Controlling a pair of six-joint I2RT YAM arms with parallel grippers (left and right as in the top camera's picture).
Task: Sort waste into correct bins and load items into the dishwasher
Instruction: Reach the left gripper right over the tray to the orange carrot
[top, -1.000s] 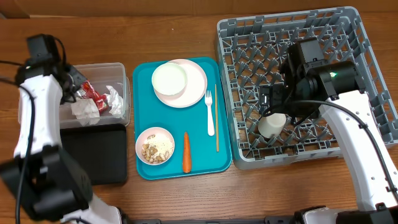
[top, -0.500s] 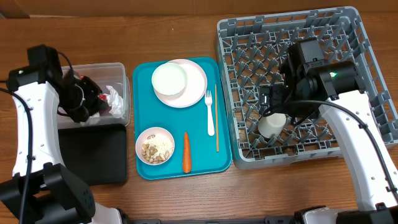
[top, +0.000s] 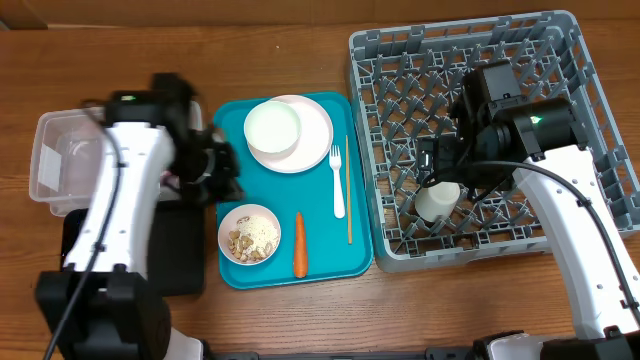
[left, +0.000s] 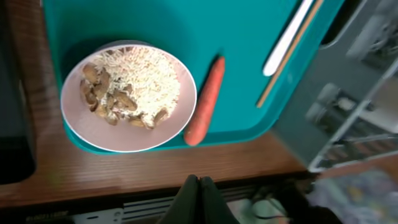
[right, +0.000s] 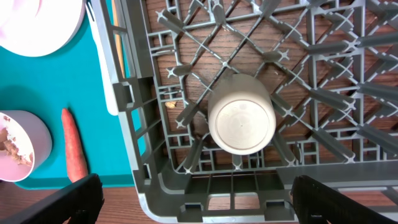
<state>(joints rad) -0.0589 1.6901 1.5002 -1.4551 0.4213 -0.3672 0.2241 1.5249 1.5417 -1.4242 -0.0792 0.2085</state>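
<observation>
The left fingers (left: 199, 190) are pressed together, holding nothing, by the left side of the teal tray (left: 155, 25), near the bowl of crumbs (left: 129, 95) and the carrot (left: 204, 99). The right fingers (right: 68, 200) stand wide apart well above the upturned cup (right: 241, 120) (not touching it) in the grey rack (right: 122, 93). The clear tub (top: 65, 160) sits at the table's (top: 300, 320) left.

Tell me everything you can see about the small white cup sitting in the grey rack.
The small white cup is plain, round and smooth, ceramic or plastic by its look. It seems to stand upside down, with its flat circular base facing up. It sits inside the grey dish rack, not far from one corner, set among upright pegs that appear to touch its sides. Nothing grips it.
</observation>
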